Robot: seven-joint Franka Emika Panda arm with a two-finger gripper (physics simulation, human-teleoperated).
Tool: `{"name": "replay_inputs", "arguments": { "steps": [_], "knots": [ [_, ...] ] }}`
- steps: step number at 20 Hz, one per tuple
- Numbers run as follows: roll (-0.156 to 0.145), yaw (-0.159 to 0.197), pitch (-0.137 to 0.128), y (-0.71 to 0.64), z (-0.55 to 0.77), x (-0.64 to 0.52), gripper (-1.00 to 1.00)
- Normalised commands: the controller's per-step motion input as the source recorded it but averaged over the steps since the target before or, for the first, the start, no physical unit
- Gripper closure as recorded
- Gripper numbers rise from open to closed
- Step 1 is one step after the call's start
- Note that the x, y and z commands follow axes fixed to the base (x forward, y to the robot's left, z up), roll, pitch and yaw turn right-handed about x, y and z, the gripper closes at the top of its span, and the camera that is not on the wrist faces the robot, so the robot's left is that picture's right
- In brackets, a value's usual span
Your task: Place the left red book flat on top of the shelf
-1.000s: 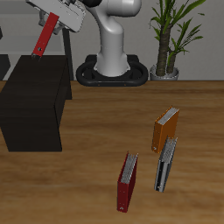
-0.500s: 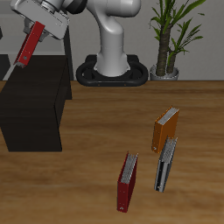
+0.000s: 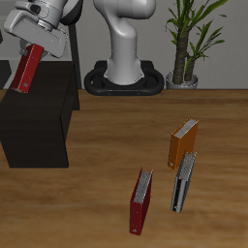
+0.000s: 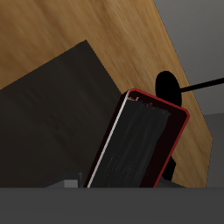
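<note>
My gripper [image 3: 41,44] is shut on the left red book [image 3: 28,68], a slim red hardcover. The book hangs tilted from the gripper in the air, above the back of the black shelf [image 3: 39,111]. I cannot tell whether its lower end touches the shelf top. In the wrist view the book [image 4: 140,144] shows its red edge and dark cover, with the shelf's flat black top [image 4: 48,109] under it.
A second red book [image 3: 141,201], a dark book [image 3: 183,181] and an orange book [image 3: 183,143] stand on the wooden table toward its front. The robot's base [image 3: 126,77] and a potted plant [image 3: 189,44] are at the back.
The gripper has carried the red book sideways away from the robot's base and lower, over the shelf. The book has turned more upright.
</note>
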Motion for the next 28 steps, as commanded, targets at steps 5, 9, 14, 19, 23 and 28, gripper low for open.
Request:
{"name": "replay_inputs", "arguments": {
  "steps": [5, 9, 14, 19, 23, 28],
  "knots": [
    [0.021, -0.004, 0.023, 0.22, -0.2, 0.12, -1.0],
    [0.079, 0.0, 0.03, 0.32, -0.07, 0.06, -1.0],
    [0.07, -0.033, 0.037, 0.31, -0.05, 0.03, -1.0],
    [0.13, -0.055, 0.045, 0.5, -0.03, 0.0, -1.0],
    [0.134, -0.056, 0.017, 0.56, 0.04, -0.08, -1.0],
    [0.133, 0.004, 0.001, 0.53, -0.1, -0.13, -1.0]
  ]
}}
